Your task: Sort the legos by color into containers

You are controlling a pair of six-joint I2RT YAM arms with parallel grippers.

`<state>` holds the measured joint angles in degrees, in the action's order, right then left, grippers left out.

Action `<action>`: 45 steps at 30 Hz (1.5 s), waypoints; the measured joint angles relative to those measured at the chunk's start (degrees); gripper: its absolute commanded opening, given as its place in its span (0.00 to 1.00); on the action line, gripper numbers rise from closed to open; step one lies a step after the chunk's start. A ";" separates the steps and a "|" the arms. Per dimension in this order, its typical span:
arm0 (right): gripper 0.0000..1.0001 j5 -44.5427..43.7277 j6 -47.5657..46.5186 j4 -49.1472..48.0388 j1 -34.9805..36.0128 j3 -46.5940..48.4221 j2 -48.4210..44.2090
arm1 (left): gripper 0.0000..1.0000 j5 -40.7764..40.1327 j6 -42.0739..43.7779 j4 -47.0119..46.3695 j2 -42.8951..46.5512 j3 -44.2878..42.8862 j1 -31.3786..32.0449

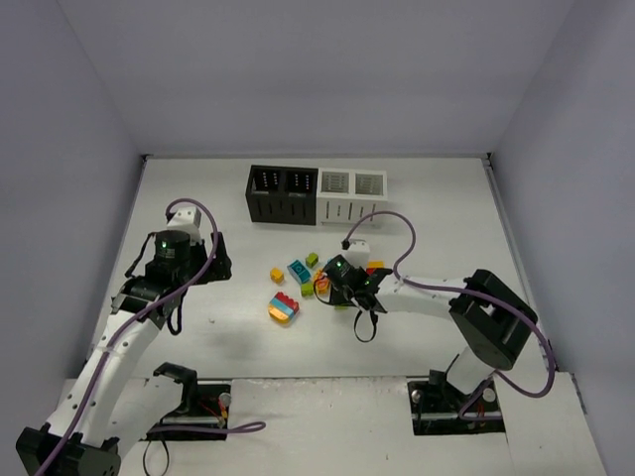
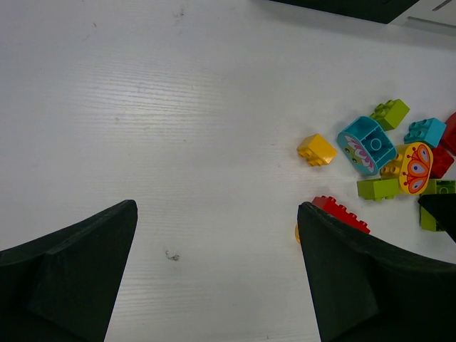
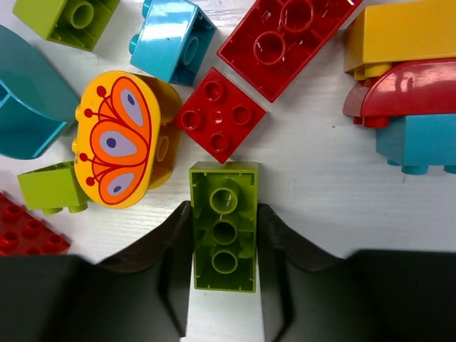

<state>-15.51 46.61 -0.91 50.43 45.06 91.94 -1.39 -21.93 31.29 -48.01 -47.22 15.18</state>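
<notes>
My right gripper [image 3: 223, 214] is clamped on the lime green brick [image 3: 224, 263] among the legos [image 1: 298, 271] on the tabletop [image 1: 437, 208]. Its far end touches a red brick [image 3: 219, 117] (tight fit), so lifting could drag that along. The left gripper [image 2: 217, 206] hangs open to the left, and the containers [image 1: 317, 195] stand far.

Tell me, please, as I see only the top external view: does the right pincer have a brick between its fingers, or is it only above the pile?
Observer: Yes. The right wrist view shows a lime-green brick between the fingers of the right pincer, touched on both long sides.
Operator: Are its studs facing up?
Observer: No, its hollow underside faces up, and it lies on the table.
Operator: And the left pincer?
Observer: The left wrist view shows the left pincer open, with nothing between its fingers.
</notes>
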 measured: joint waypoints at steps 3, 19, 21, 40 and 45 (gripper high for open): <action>0.00 -1.38 0.42 0.94 0.37 0.07 -0.26 | 0.87 -0.15 0.00 0.00 0.00 0.00 0.15; 0.00 -7.23 -23.50 0.39 -21.84 25.46 -5.55 | 0.87 0.74 0.22 -0.33 -0.55 0.00 0.15; 0.00 -5.88 -25.88 -0.83 -24.52 29.73 -1.36 | 0.87 0.98 0.26 -0.37 -0.55 0.00 0.15; 0.61 4.20 -34.14 -2.73 -29.16 43.74 19.50 | 0.87 1.18 0.57 -0.39 -1.33 0.00 0.15; 0.70 6.19 -35.15 -3.15 -29.11 42.84 18.82 | 0.87 1.16 0.68 -0.37 -1.42 0.00 0.15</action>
<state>-9.32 11.46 -4.05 21.32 87.90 110.76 -0.23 -21.26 30.92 -49.43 -47.22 15.33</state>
